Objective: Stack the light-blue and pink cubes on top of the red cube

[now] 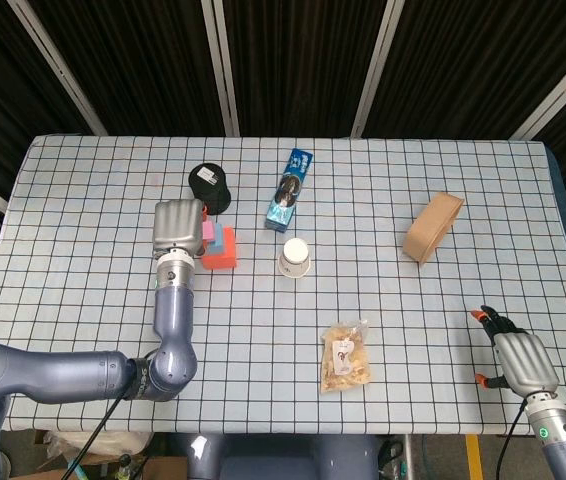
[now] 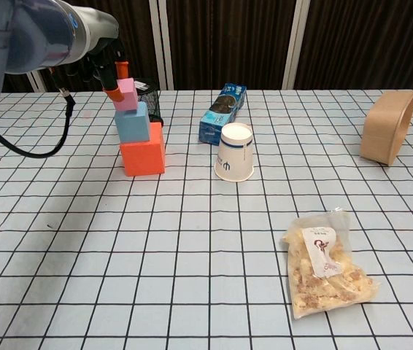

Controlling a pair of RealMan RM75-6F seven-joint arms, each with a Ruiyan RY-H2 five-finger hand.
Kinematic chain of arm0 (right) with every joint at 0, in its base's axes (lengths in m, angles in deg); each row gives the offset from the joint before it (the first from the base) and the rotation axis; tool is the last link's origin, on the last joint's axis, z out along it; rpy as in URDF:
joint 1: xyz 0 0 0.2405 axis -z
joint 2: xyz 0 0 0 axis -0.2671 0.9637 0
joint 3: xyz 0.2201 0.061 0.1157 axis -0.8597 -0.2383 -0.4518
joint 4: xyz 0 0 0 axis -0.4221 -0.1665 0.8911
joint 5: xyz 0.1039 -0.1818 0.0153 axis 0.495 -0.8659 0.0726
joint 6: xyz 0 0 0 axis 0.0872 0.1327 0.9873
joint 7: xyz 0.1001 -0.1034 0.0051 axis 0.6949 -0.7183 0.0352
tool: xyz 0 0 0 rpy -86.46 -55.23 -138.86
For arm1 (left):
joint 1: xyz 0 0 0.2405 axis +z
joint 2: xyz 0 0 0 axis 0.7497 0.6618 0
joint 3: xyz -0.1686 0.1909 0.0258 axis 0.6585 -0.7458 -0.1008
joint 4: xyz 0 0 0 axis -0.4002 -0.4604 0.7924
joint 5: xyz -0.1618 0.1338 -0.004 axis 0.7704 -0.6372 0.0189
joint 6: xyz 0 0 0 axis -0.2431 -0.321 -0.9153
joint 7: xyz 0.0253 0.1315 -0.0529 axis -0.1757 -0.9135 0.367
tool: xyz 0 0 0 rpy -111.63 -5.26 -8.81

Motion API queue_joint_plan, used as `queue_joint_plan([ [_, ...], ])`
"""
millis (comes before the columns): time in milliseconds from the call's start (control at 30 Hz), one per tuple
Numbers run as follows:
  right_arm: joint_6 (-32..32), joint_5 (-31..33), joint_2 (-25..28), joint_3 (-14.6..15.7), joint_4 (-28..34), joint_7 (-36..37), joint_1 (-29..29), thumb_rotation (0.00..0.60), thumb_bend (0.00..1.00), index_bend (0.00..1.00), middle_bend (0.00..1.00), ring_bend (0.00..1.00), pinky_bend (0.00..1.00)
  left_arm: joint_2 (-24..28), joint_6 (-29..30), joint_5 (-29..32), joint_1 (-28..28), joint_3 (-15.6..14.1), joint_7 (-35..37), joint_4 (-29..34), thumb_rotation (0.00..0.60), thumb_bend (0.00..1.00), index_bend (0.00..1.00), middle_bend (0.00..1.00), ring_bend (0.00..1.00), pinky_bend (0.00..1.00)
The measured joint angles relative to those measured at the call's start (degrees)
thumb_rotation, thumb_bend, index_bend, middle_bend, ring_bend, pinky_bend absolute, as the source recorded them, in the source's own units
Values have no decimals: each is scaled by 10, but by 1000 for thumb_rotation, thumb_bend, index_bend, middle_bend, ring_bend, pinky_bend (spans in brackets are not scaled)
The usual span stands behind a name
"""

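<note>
The left hand point(image 1: 180, 226) held the pink cube point(image 2: 126, 95) pinched in its orange-tipped fingers point(image 2: 121, 70), with the cube sitting on or just above the light-blue cube point(image 2: 133, 122); whether the two touched could not be told. The light-blue cube rested on the red cube point(image 2: 143, 152), which stood on the checked table point(image 2: 192, 248). From the head view the back of the left hand was beside the stack, leaving much of the pink, blue and red in view at its right edge, and in the chest view the hand itself was mostly lost against the dark curtain, only the fingertips showing clearly. Behind the stack a black mesh cup point(image 1: 210, 186) was partly hidden in the chest view. A blue packet point(image 2: 222, 111) lay beyond an upturned paper cup point(image 2: 235, 152), a snack bag point(image 2: 325, 265) lay near the front, and a tan holder point(image 2: 387, 135) stood at the right. The right hand point(image 1: 523, 362) showed only in the head view, low at the table's corner, its fingers in plain view, thumb and fingers spread apart, and nothing showed in it
</note>
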Motion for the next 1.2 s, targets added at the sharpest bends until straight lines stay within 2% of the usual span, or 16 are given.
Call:
queue_joint_plan([
  [967, 1, 3, -1, 0, -2, 0, 0, 600, 138, 137, 101, 199, 379, -11, -6, 6, -3, -2, -3, -16, 600, 344, 455, 869, 714, 770],
  [1200, 3, 4, -2, 0, -2, -2, -1, 600, 138, 138, 101, 199, 379, -10, -3, 4, -3, -1, -3, -14, 600, 324, 425, 869, 714, 769],
])
